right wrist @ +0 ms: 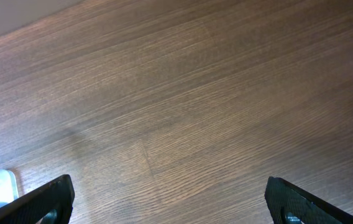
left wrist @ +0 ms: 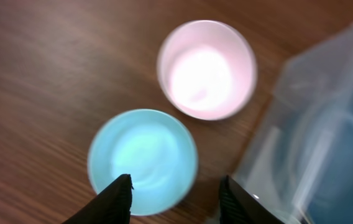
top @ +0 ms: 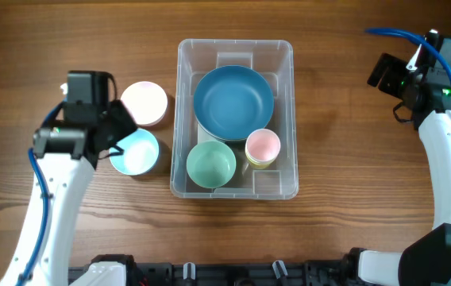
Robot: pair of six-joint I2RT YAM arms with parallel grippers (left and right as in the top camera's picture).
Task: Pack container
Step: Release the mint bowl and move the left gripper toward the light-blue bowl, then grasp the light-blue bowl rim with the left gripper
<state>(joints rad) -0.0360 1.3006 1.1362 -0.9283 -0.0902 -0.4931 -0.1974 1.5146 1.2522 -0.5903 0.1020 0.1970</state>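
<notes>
Clear container [top: 285, 184] sits mid-table, holding a blue bowl [top: 233, 99], a green bowl [top: 211, 164] and a pink cup [top: 263, 146]. Left gripper [left wrist: 175, 186] is partly open and empty over a light blue bowl [left wrist: 142, 158] left of the container. Right gripper [right wrist: 168, 186] is wide and empty over the table [right wrist: 183, 106] at far right.

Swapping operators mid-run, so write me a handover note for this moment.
Left claw: open, empty, above the light blue round bowl.
Right claw: open, empty, over the wooden table.
Clear rectangular plastic container: mid-table, holding large dark blue bowl, green bowl, small pink cup.
Done: those three packed.
To do: light blue bowl and pale pink round bowl, both on the table outside it.
</notes>
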